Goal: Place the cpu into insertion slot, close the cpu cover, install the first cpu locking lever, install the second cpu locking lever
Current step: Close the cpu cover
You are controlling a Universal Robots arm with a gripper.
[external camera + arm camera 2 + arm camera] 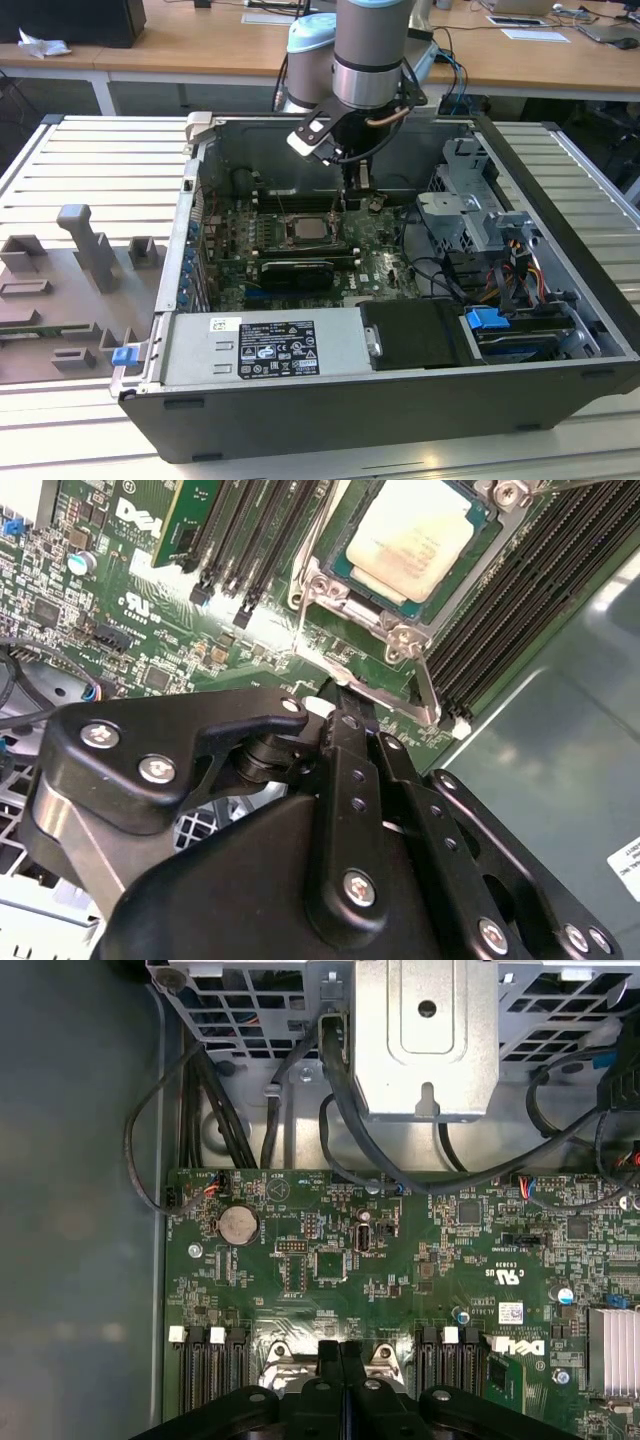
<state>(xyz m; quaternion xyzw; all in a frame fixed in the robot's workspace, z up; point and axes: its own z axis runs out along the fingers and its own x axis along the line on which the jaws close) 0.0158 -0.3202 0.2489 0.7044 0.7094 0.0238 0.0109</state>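
Gripper [352,706] (closed) — near seated cpu [412,538].

White printed label [277,349] on the power supply [340,350], white logo [136,516] on the green motherboard [250,645]

Computer case [330,420]: on the tabletop [90,160], open side up.
Motherboard [385,270]: on the case floor.
Insertion slot [292,238]: mid-board, between memory slots [520,590].
Cpu [410,540]: in the insertion slot, inside the window of the cpu cover [318,588].
Tool [352,195]: over the board, just beside the slot toward the exterior view's right.
Drive cage [470,215]: in the case, on the exterior view's right of the board.
Power supply [265,350]: along the near case wall.
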